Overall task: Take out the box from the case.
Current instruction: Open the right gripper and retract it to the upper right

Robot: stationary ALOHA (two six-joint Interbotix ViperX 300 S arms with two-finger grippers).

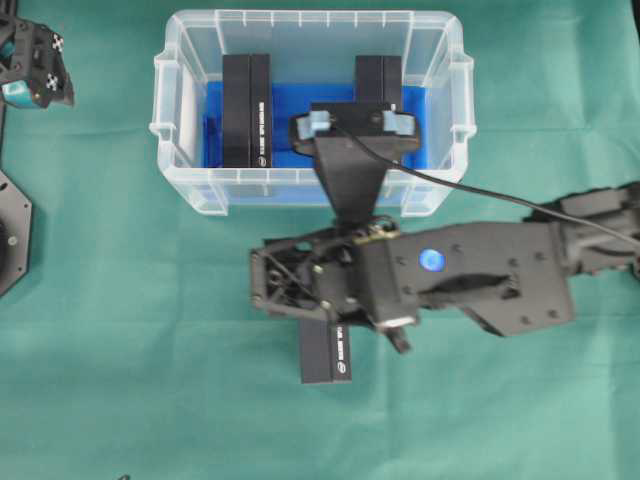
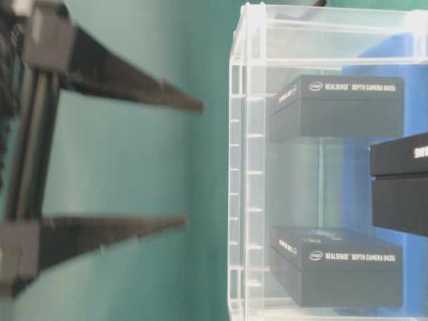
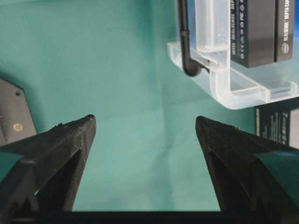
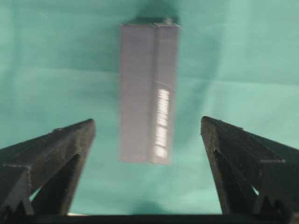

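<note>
surface: green cloth (image 1: 120, 330) | box (image 1: 327, 352) lying on it, seemingly flat

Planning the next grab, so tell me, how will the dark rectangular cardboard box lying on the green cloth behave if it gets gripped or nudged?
The dark rectangular cardboard box looks stiff, with crisp straight edges. Lying flat-sided on the green cloth, it should slide, not roll. Its smooth faces might slip somewhat.
</note>
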